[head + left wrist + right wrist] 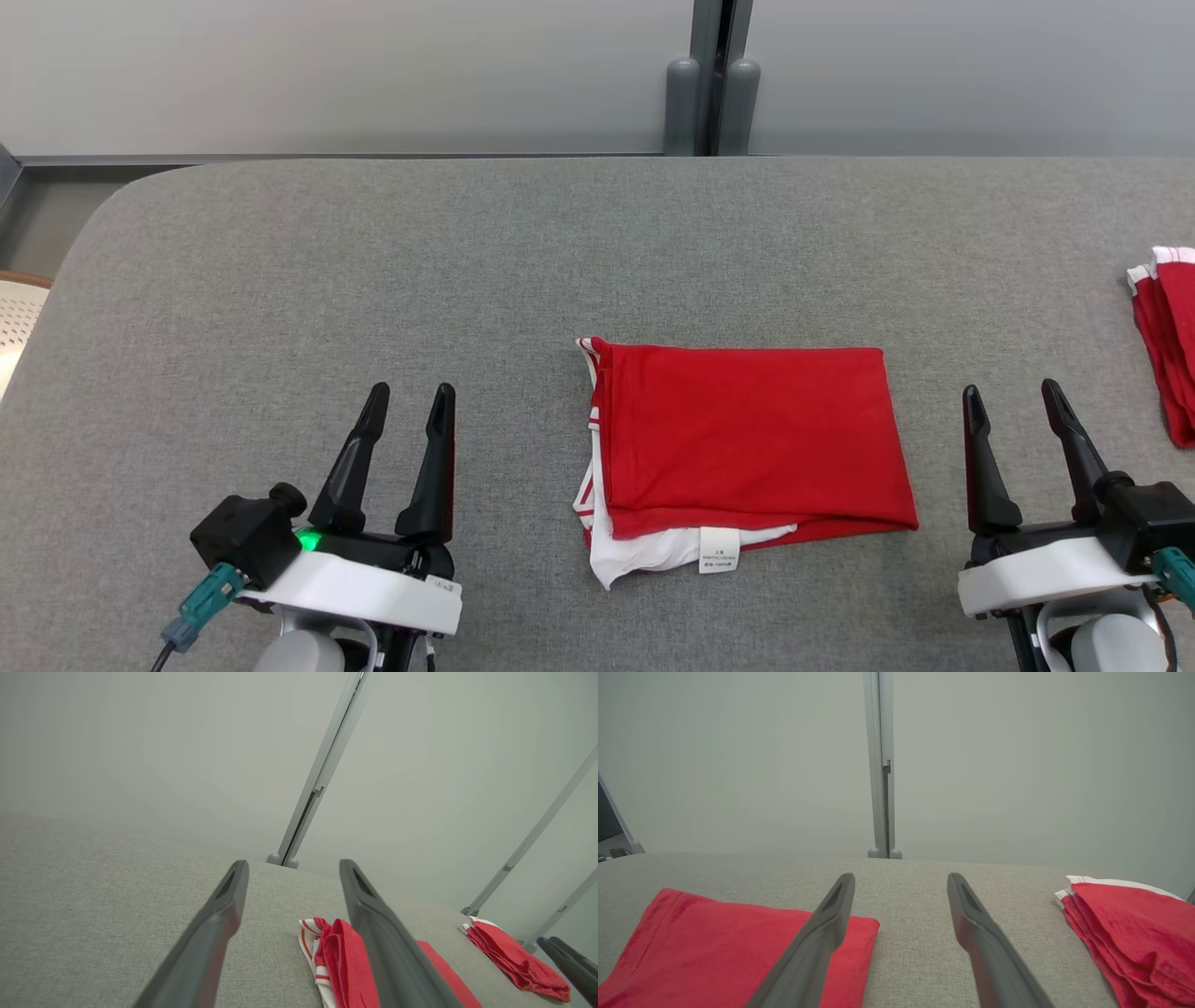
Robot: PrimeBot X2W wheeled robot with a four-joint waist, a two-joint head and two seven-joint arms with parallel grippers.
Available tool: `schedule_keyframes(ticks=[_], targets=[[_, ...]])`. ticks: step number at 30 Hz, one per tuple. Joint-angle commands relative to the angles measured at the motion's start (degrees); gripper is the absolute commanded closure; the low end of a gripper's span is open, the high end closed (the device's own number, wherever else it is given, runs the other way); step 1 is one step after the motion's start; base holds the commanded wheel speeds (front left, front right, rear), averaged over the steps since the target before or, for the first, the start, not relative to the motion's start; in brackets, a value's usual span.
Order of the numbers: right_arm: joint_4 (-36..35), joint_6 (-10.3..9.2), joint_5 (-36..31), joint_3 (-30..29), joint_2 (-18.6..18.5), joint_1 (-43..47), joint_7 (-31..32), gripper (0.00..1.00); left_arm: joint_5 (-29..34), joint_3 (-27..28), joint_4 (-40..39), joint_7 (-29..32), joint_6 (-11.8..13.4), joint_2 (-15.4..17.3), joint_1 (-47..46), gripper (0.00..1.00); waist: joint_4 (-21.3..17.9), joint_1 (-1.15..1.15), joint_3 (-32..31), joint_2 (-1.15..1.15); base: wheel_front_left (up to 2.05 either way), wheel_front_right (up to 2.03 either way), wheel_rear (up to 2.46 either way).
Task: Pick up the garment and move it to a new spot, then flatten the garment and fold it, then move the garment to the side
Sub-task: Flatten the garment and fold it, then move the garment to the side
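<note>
grey table holds garment; head view shows label.

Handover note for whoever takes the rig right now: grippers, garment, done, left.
Left gripper: open, empty, on the robot's left of the garment, not touching it.
Right gripper: open, empty, on the robot's right of it, also apart.
Garment: red with white trim, folded into a flat rectangle mid-table between the grippers, label at the near edge.
Second red garment: folded, at the table's right edge.
Done: flattening and folding look finished.
Left: pick up the folded garment and move it to the side, probably toward the one on the right.
</note>
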Motion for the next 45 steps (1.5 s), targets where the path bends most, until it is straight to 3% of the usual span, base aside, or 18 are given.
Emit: schedule_keyframes(ticks=[1, 17, 20, 34, 35, 36, 40, 45], targets=[[0.09, -0.02, -0.15, 0.04, -0.01, -0.3, -0.03, 0.0, 0.26, 0.0, 0.19, -0.08, -0.11, 0.23, -0.33, 0.0, 0.02, 0.0, 0.01, 0.0, 0.0, 0.0, 0.0], [3.73, -0.02, 3.59, 1.28, 0.07, -1.1, -0.03, 0.0, 4.67, -0.19, 0.91, -0.08, -0.11, 0.22, -0.77, 0.0, 0.72, 0.0, 1.02, 0.0, 0.0, 0.0, 0.0], [7.31, -0.02, 6.02, 2.49, -0.02, -2.18, -0.03, 0.0, 6.78, 0.01, 1.6, -0.08, -0.11, 0.23, -1.19, 0.0, 1.32, 0.0, 2.09, 0.0, 0.0, 0.0, 0.0], [22.87, -0.01, 13.85, 7.87, -0.7, -8.96, -0.03, 0.0, 5.69, -1.75, 1.81, -0.08, -0.11, 0.23, -2.71, 0.0, 3.75, 0.0, 4.31, 0.0, 0.0, 0.0, 0.0], [23.84, -0.01, 14.75, 8.45, -0.49, -9.37, -0.02, 0.17, 5.66, -1.81, 1.84, -0.08, -0.11, 0.23, -2.73, 0.0, 3.84, 0.0, 4.37, 0.0, 0.0, 0.0, 0.0], [24.63, -0.01, 15.39, 9.14, -0.46, -9.77, 0.01, 0.97, 5.64, -1.89, 1.89, -0.08, -0.11, 0.22, -2.74, 0.0, 3.9, 0.0, 4.43, 0.0, 0.0, 0.0, 0.0], [26.59, -0.02, 16.35, 11.41, -2.12, -10.93, 0.09, 1.0, 7.4, -2.57, 2.04, -0.08, -0.11, 0.24, -2.91, 0.0, 3.78, 0.0, 4.38, 0.0, 0.0, 0.0, 0.0], [23.41, -0.07, 11.46, 10.7, -4.99, -12.69, 0.0, 1.0, 7.88, -2.32, 1.34, -0.08, -0.11, 0.2, -2.6, 0.0, 1.92, 0.0, 4.19, 0.0, 0.0, 0.0, 0.0]])
